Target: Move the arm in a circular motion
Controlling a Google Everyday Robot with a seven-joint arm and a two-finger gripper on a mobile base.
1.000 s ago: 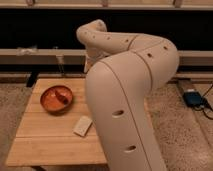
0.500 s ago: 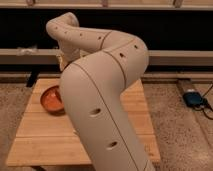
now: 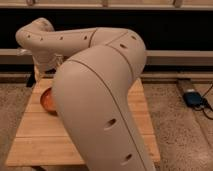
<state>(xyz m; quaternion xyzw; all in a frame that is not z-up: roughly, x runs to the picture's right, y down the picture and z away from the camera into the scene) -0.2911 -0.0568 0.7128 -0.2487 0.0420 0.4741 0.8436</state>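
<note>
The arm (image 3: 100,95) is a very large cream-white tube with bulbous joints and small dark holes. It fills the middle of the camera view, rising from the bottom centre, bending at the upper right and reaching to the upper left. Its far end (image 3: 37,32) hangs over the back left corner of the wooden table (image 3: 30,137). The gripper (image 3: 36,75) points down below that end, mostly hidden by the arm and in shadow.
An orange bowl (image 3: 46,100) sits on the table's left side, half hidden behind the arm. A blue device with a cable (image 3: 193,97) lies on the speckled floor at the right. A dark wall with a pale ledge (image 3: 175,55) runs behind the table.
The arm's far end has swung to the left. The thick lower segment has shifted left too, and now hides part of the bowl and the small white object on the table.
</note>
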